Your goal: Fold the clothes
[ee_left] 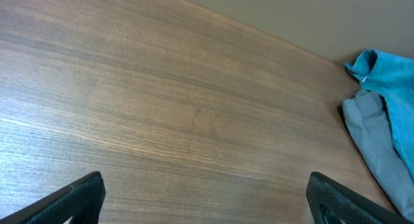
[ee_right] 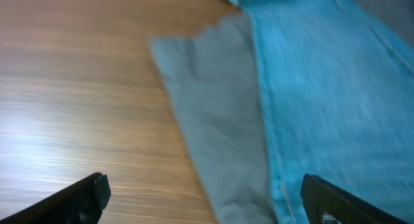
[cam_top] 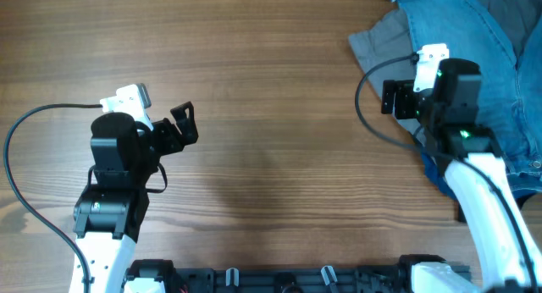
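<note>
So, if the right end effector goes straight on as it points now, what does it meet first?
Most likely the grey garment, which lies straight ahead of the open right end effector. The jeans lie off to the right. Depth is unclear.

The table (cam_top: 279,90) was brown wood grain, smooth with a soft sheen. The jeans (cam_top: 474,30) were faded light-blue denim, a matt woven cloth with stitched seams. The grey garment (cam_top: 381,39) was a finer, softer matt cloth, lightly creased. The jaws looked like matt black plastic.
</note>
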### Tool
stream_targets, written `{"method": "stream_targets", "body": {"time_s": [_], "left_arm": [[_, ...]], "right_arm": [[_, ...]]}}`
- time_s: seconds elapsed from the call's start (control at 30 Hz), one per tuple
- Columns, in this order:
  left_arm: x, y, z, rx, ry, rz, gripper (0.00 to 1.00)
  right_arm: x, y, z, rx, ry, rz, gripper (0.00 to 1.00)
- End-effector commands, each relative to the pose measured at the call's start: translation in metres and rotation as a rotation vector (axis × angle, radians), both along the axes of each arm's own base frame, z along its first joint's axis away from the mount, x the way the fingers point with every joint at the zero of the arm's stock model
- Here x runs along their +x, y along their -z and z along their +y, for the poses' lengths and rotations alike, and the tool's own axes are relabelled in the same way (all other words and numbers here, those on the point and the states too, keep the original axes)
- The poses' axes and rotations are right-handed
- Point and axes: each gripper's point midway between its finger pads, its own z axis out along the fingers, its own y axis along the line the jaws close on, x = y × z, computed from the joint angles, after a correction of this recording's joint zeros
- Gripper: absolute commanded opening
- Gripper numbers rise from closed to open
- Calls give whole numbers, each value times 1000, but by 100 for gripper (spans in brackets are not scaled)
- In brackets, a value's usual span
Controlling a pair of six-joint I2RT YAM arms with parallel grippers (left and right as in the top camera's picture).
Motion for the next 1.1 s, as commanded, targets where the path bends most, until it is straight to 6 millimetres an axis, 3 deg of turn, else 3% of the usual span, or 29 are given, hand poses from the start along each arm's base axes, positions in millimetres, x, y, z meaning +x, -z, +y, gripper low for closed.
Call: {"method": "stream_targets", "body": {"time_s": [0.0, 0.13, 0.2, 0.3, 0.47, 0.5, 0.57, 0.63, 0.67, 0.73, 0.83, 0.93, 0.97, 1.03, 1.07], "left_arm": [[2, -12, 0, -10, 4, -26, 100], [2, -12, -3, -18, 16, -25, 100], [2, -11, -4, -21, 23, -22, 100], [1, -11, -5, -23, 25, -22, 100], [1, -11, -5, -23, 25, -22, 100], [1, -11, -5, -23, 25, -22, 100], [1, -11, -5, -23, 25, -22, 100], [1, -11, -5, -23, 25, -23, 100], [1, -11, -5, -23, 25, -23, 100], [1, -11, -5, -23, 25, -23, 100], [2, -11, -5, -23, 25, -23, 100], [1, -11, -5, -24, 26, -22, 100], [1, -11, -5, -25, 28, -23, 100], [1, -11, -5, -25, 29, -22, 100], [1, -11, -5, -25, 28, -22, 100]], "right_arm": [[1, 46, -68, -194, 282, 141, 86], [-8, 106, -93, -205, 341, 312, 74], [-14, 121, -108, -193, 386, 355, 72], [-19, 129, -116, -173, 427, 376, 71], [-27, 137, -110, -147, 403, 425, 64], [-29, 137, -113, -164, 416, 431, 51], [-32, 134, -118, -185, 438, 431, 36], [-29, 124, -118, -171, 459, 395, 15], [-26, 113, -119, -166, 465, 355, 4], [-22, 92, -119, -163, 470, 292, 4], [-12, 43, -111, -114, 436, 172, 4], [7, -58, -65, 80, 227, -57, 4], [8, -111, -40, 160, 102, -184, 4], [-1, -172, -11, 224, -48, -338, 4], [-18, -211, 18, 319, -184, -426, 4]]}}
